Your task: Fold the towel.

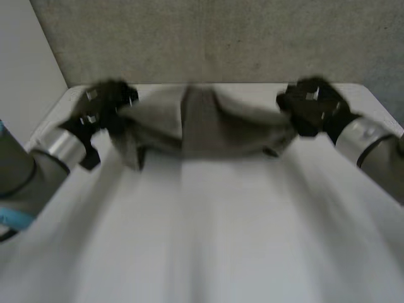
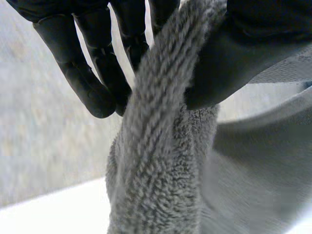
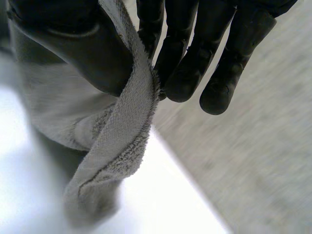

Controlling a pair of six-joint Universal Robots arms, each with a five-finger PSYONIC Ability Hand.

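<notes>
Your left hand (image 1: 104, 104) is clamped on the grey towel (image 1: 202, 126). In its wrist view the thumb (image 2: 243, 58) pinches a bunched ridge of terry against the fingers (image 2: 92, 83), and the rest of the cloth hangs below the palm. Your right hand (image 1: 312, 104) is closed on the towel in the same way: its thumb presses a rolled edge into the fingertips, and a twisted tail drops from the grip toward the white table (image 3: 161, 195). Outward from the two grips, the towel stretches between your hands over the far part of the table. It sags in the middle with a raised crease, and each hand takes one end of it. I cannot tell whether either grip is exactly on a corner. As I judge it, the fold is barely begun: no neat layer lies flat anywhere, the cloth is gathered rather than spread, and you have yet to lay it down, bring the halves together and smooth them. The wrist views prove the pinches, which the head view leaves as dark shapes against cloth. The head view alone gives the span and the sag, though not whether the lower edge touches the table.
</notes>
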